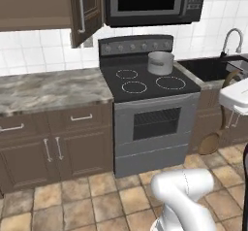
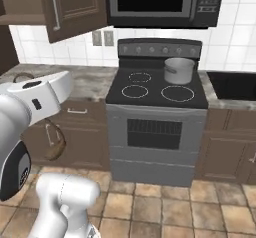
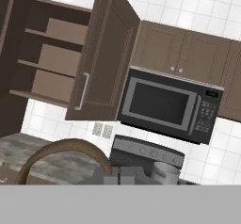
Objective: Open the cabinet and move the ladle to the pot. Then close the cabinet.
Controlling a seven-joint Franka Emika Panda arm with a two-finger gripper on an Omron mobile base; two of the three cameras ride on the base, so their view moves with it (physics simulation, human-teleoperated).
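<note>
Over on the left, the marble counter (image 1: 48, 89) is running along the tiled wall above the lower cabinets (image 1: 53, 147). Above it the cabinet (image 1: 82, 11) is standing open, its right-hand door swung out toward the room with the long silver bar handle showing. In the hand view the same door is hanging wide and the shelves behind it are showing.

Next along, the microwave (image 1: 150, 2) is sitting over the stove (image 1: 150, 123). The pot (image 1: 161, 62) is resting on the back right burner, upright, its mouth open to the room. Past the stove the sink (image 1: 208, 69) is lying dark in the counter, with the curved faucet (image 1: 232, 38) rising behind it.

Furthest right, the ladle (image 1: 210, 142) is hanging in the air in front of the lower cabinets below the sink, well apart from the pot and lower than it. Its round brown bowl is dangling low and the thin curved handle is rising to the white hand. In the hand view the gripper (image 3: 118, 176) is pinching its fingers together on the end of that handle, which is arcing away to the left.
</note>
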